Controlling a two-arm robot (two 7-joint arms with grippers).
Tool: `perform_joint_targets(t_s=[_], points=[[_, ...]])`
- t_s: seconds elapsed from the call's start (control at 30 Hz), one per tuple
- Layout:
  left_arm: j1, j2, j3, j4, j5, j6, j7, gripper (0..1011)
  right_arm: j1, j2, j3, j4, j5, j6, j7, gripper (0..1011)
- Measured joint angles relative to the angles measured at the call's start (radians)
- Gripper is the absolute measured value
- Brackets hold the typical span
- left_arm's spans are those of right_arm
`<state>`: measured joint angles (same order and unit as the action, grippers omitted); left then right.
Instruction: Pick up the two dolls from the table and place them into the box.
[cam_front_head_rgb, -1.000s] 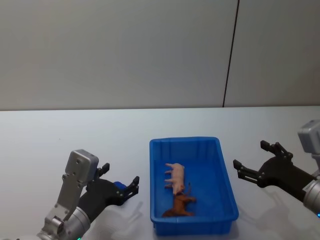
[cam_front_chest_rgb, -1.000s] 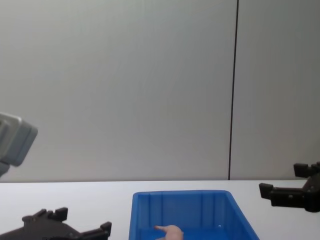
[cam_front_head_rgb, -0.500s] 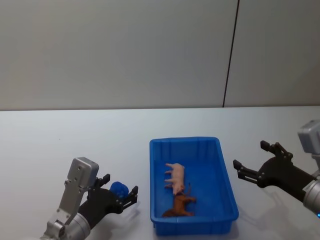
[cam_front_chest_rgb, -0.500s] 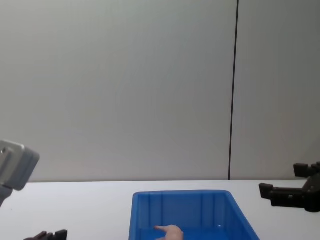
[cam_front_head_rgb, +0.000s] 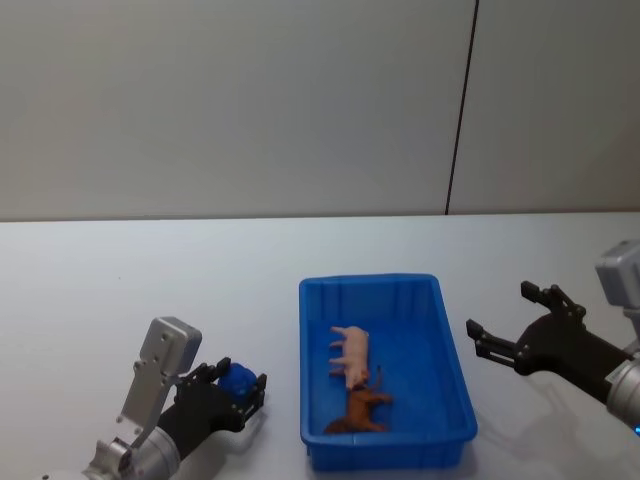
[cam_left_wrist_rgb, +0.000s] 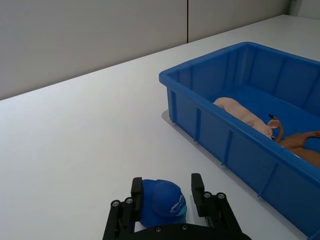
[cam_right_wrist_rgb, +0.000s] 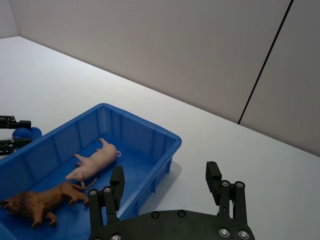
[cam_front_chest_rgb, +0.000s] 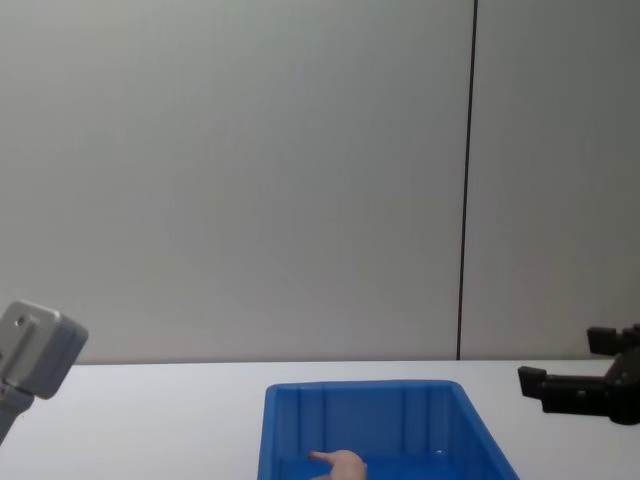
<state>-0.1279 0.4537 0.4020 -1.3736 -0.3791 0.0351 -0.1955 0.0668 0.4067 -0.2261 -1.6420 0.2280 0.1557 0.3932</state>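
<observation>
Table (cam_front_head_rgb: 150, 270): plain white, wide, unmarked; grey panelled wall (cam_front_head_rgb: 230, 100) behind with one dark vertical seam. Box (cam_front_head_rgb: 455, 395): blue bin at centre, holding pink pig (cam_front_head_rgb: 351, 350) and brown lion figure (cam_front_head_rgb: 358, 411). Left gripper (cam_front_head_rgb: 238, 392): low on table left of box, jaws pinching blue object (cam_left_wrist_rgb: 162, 202). Right gripper (cam_front_head_rgb: 510, 325): right of box, jaws spread, empty.

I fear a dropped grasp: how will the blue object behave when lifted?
The blue object looks round and soft, so it probably squashes between the left tool fingers. Likely light. If released, its rounded shape may roll on the table.
</observation>
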Motion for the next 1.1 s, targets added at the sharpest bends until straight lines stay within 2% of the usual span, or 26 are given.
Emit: perform_joint_targets(t_s=[0.1, 0.13, 0.23, 0.27, 0.4, 0.83, 1.1], points=[[-0.003, -0.001, -0.002, 0.003, 0.005, 0.002, -0.004, 549, 0.0, 0.0, 0.0, 0.0, 0.0, 0.0, 0.0, 1001], [-0.004, -0.001, -0.002, 0.003, 0.006, 0.002, -0.005, 488, 0.0, 0.0, 0.0, 0.0, 0.0, 0.0, 0.0, 1001], [-0.006, -0.001, -0.005, 0.003, 0.011, 0.003, -0.008, 429, 0.0, 0.0, 0.0, 0.0, 0.0, 0.0, 0.0, 1001], [-0.008, -0.001, -0.006, 0.003, 0.014, 0.003, -0.01, 370, 0.0, 0.0, 0.0, 0.0, 0.0, 0.0, 0.0, 1001], [-0.013, -0.002, -0.009, -0.003, 0.022, 0.0, -0.013, 307, 0.0, 0.0, 0.0, 0.0, 0.0, 0.0, 0.0, 1001], [-0.063, -0.021, -0.023, -0.054, 0.065, -0.03, -0.027, 224, 0.0, 0.0, 0.0, 0.0, 0.0, 0.0, 0.0, 1001], [-0.129, -0.069, -0.018, -0.071, 0.1, -0.05, -0.056, 179, 0.0, 0.0, 0.0, 0.0, 0.0, 0.0, 0.0, 1001]])
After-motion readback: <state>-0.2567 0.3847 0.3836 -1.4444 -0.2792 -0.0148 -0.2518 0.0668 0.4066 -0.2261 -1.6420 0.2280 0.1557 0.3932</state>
